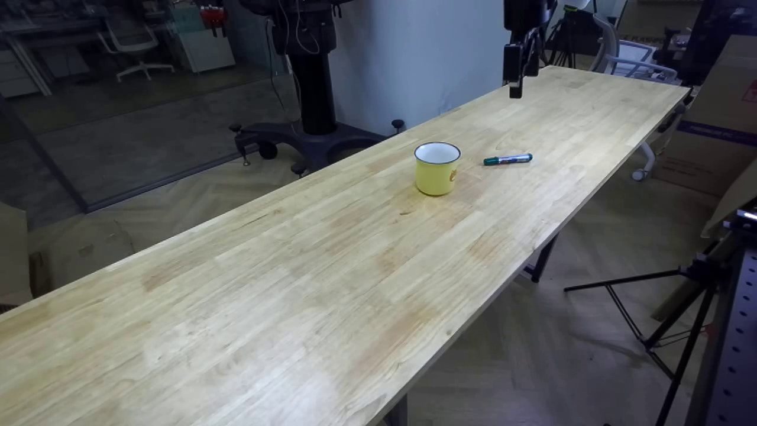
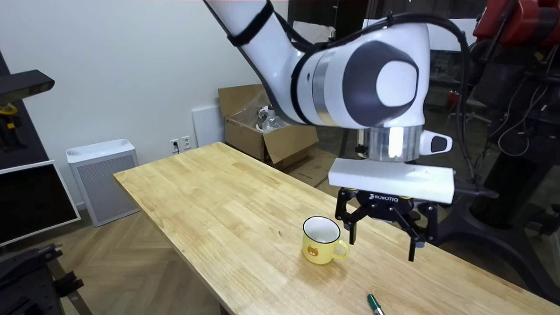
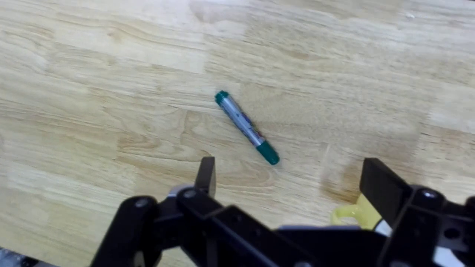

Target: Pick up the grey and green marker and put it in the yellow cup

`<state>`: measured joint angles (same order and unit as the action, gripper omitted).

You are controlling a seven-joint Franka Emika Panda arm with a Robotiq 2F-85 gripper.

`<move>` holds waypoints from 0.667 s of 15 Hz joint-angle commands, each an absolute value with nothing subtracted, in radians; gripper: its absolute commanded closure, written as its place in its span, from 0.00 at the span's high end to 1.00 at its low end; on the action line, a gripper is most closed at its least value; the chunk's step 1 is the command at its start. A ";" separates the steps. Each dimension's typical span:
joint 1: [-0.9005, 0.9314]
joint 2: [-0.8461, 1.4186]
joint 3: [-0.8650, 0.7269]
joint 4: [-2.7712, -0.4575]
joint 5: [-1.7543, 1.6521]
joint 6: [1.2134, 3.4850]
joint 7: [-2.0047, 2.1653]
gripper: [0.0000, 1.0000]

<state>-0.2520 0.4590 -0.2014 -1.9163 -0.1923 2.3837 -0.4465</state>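
The grey and green marker [image 1: 507, 160] lies flat on the wooden table beside the cup. In an exterior view only its green end [image 2: 374, 302] shows at the bottom edge. In the wrist view the whole marker [image 3: 243, 126] lies diagonally, beyond the fingertips. The yellow cup [image 1: 434, 177] stands upright, its handle visible in an exterior view [image 2: 317, 249]. In the wrist view the cup [image 3: 367, 211] is mostly hidden behind the right-hand finger. My gripper [image 2: 382, 248] is open and empty above the table; its fingers are wide apart in the wrist view [image 3: 289, 161]. Only part of it [image 1: 516, 89] shows in an exterior view.
The long wooden table [image 1: 284, 284] carries the cup and marker. A black wheeled stand [image 1: 316, 100] is beside its long edge. An open cardboard box [image 2: 262, 127] and a white air purifier [image 2: 105, 179] stand beyond the table. A tripod [image 1: 668, 319] stands on the floor.
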 commanded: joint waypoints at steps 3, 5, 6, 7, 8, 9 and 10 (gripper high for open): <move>-0.279 0.476 -0.173 -1.910 -0.197 2.381 -0.452 1.00; -0.264 0.473 -0.190 -1.914 -0.253 2.396 -0.459 1.00; -0.264 0.477 -0.194 -1.916 -0.297 2.404 -0.492 1.00; -0.270 0.482 -0.194 -1.922 -0.340 2.427 -0.530 1.00; -0.278 0.484 -0.197 -1.936 -0.379 2.456 -0.564 1.00; -0.285 0.487 -0.199 -1.949 -0.414 2.490 -0.596 1.00; -0.300 0.491 -0.197 -1.966 -0.439 2.541 -0.635 1.00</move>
